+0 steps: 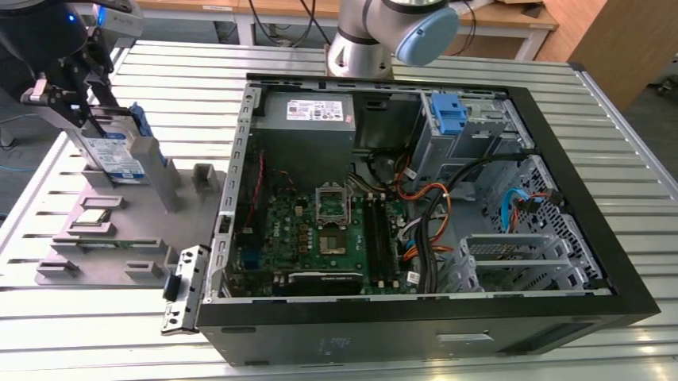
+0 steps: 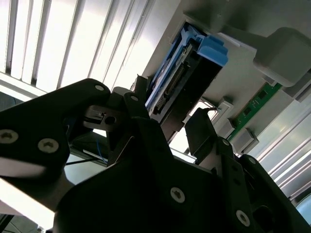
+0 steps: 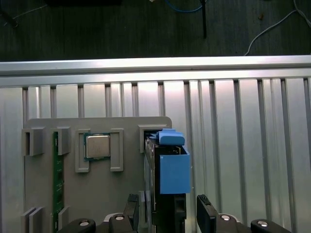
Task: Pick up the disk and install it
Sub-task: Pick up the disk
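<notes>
The slatted metal surface [image 1: 625, 119] carries an open computer case [image 1: 424, 317] lying on its side. Just beside the case, at the exterior view's left, is a grey fixture tray [image 1: 148, 226]. Inside the case a grey power-supply box [image 1: 307, 111] bears a white sticker whose print cannot be made out.

The disk [image 3: 172, 174] stands upright on edge in a slot at one edge of the tray, with bare slats beyond it. It has a silver body clipped in blue plastic rails, with a blue tab at its upper end. In the exterior view its blue-and-white label faces the camera, and the wording cannot be read.

The tool [image 3: 167, 199] hangs over the disk with its black fingers [image 3: 206, 213] apart, one on each side. In the first wrist view a slim gap shows on both sides.

A blue bracket [image 1: 450, 115] sits in the drive bay at the case's far corner. A processor [image 3: 97, 146] and a green memory stick [image 3: 58, 179] lie in the tray's other slots.
</notes>
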{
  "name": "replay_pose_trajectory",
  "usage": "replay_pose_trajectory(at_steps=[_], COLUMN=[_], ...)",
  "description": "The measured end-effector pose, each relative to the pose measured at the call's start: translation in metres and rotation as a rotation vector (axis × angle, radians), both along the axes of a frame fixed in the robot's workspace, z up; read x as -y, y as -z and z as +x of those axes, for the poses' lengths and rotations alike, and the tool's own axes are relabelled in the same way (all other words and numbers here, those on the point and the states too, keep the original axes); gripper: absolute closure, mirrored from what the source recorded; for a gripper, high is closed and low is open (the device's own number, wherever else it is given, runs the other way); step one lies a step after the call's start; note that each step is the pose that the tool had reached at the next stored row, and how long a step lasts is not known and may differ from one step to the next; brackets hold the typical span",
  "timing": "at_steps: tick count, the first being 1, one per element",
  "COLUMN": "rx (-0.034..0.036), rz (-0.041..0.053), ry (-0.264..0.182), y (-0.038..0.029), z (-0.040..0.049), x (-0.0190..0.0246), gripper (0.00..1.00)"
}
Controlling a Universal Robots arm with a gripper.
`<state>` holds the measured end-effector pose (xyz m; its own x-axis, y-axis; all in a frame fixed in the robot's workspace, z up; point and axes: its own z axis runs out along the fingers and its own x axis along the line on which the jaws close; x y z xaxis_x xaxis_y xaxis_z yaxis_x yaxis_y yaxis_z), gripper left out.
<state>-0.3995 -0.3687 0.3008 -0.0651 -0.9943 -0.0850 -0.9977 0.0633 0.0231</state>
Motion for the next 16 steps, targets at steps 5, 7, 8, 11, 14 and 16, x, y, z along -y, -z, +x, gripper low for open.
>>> replay_pose_trajectory(at_steps=[5, 7, 8, 11, 14, 16], rx=[0.0, 0.0, 0.0, -0.0001, 0.0, 0.0], rz=[0.0, 0.0, 0.0, 0.0, 0.0, 0.0], ry=[0.0, 0.0, 0.0, 0.0, 0.0, 0.0], y=[-0.0001, -0.0001, -0.0001, -0.0002, -0.0002, -0.0002], z=[0.0, 0.0, 0.0, 0.0, 0.0, 0.0], x=[0.0, 0.0, 0.0, 0.0, 0.0, 0.0], gripper=[0.41, 0.41, 0.41, 0.42, 0.49, 0.49])
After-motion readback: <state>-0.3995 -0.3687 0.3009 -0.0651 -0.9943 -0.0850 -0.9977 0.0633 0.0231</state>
